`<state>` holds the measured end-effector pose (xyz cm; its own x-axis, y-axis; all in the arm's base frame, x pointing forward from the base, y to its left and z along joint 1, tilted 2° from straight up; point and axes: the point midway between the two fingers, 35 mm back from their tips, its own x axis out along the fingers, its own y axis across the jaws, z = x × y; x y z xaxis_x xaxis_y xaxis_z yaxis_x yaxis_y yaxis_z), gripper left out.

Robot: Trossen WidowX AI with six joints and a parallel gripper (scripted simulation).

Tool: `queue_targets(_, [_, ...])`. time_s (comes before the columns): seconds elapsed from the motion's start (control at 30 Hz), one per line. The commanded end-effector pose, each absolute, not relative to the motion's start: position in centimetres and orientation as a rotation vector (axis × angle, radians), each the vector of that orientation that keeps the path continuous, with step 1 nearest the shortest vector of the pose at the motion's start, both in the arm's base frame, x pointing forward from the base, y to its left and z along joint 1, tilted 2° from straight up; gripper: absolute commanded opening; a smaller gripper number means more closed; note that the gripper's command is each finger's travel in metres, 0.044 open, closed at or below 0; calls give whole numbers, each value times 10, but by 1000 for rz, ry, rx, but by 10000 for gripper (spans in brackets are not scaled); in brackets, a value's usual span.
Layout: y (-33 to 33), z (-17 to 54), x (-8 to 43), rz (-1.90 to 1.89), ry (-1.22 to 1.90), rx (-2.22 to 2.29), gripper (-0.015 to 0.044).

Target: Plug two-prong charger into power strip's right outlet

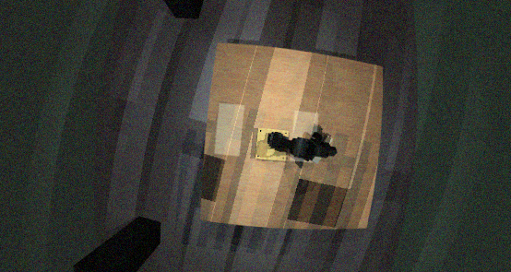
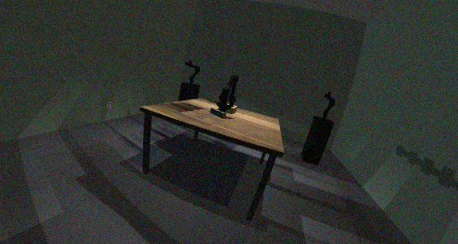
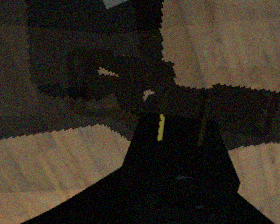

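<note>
The power strip (image 2: 217,112) is a small grey-white bar on the table, in front of the arm in the exterior view. In the top view the arm covers most of it. My gripper (image 3: 169,180) (image 2: 223,108) points down close to the strip, low over the table. It is shut on the charger, which is too dark to make out clearly between the black fingers in the wrist view. The prongs and the outlets cannot be made out, so I cannot tell whether the prongs touch the right outlet.
The arm stands on a yellow base plate (image 1: 272,158) on the wooden table (image 1: 240,187). Pale patches and dark shadows lie across the tabletop. Two dark pedestals (image 2: 317,140) (image 2: 189,92) with small arms stand beyond the table.
</note>
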<state>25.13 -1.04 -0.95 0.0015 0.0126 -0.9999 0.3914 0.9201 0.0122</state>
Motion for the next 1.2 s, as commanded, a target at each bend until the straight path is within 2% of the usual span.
queue_targets(0.0, [-13, -9, 256, -306, 1550, 333, 0])
queue_targets(1.17, [-24, -9, 278, -330, 1544, 358, 0])
